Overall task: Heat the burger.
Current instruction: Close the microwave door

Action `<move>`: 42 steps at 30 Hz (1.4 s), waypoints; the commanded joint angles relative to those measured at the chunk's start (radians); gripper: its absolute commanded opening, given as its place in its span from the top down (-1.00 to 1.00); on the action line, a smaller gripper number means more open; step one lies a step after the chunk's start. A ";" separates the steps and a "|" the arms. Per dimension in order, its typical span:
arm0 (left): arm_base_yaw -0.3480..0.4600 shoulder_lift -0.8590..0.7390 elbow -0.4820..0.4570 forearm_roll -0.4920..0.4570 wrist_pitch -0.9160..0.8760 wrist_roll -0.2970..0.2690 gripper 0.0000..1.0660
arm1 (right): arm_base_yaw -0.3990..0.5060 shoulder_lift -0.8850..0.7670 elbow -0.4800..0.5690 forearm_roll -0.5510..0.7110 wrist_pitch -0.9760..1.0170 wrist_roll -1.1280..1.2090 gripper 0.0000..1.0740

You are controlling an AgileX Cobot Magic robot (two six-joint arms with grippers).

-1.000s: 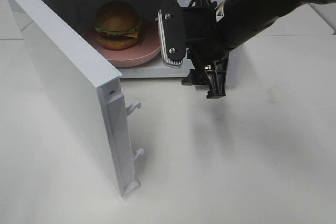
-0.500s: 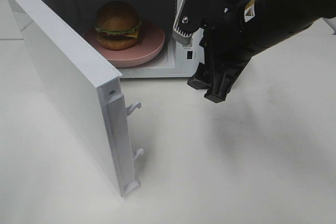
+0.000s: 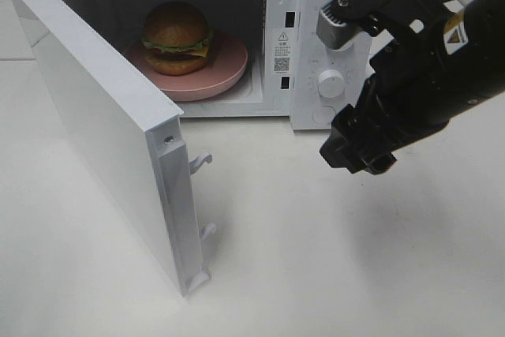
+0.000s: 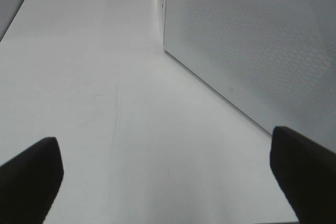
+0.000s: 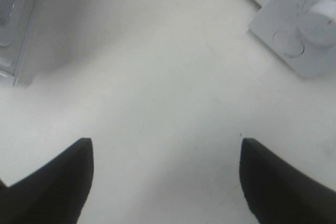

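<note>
The right gripper (image 5: 165, 150) hangs empty over the table (image 5: 157, 77), jaws spread wide, with the dial (image 3: 331, 82) of the microwave (image 3: 309, 45) just beyond it. The left gripper (image 4: 165, 140), equally wide and holding nothing, has the outer face of the open door (image 3: 102, 140) close beside it. Past the dial from the right gripper, the burger (image 3: 177, 37) sits on its pink plate (image 3: 229, 65) inside the cavity, so loading looks done; what seems left is swinging the door shut and turning the dial.

Bright overhead light is washing out the table (image 3: 331, 274); the burger (image 3: 177, 33) is sitting in shade; the right wrist view is blurring slightly.
</note>
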 commanded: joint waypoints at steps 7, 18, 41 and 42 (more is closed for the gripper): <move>0.001 -0.007 0.003 -0.007 -0.007 -0.005 -0.88 | -0.004 -0.133 0.076 0.001 0.155 0.165 -0.39; 0.001 -0.007 0.003 -0.007 -0.007 -0.005 -0.88 | -0.004 -0.358 0.106 0.000 0.407 0.231 -0.39; 0.001 -0.007 0.003 -0.007 -0.007 -0.005 -0.88 | -0.004 -0.767 0.110 -0.008 0.659 0.234 -0.38; 0.001 -0.007 0.003 -0.007 -0.007 -0.005 -0.88 | -0.004 -0.767 0.110 -0.008 0.659 0.234 -0.38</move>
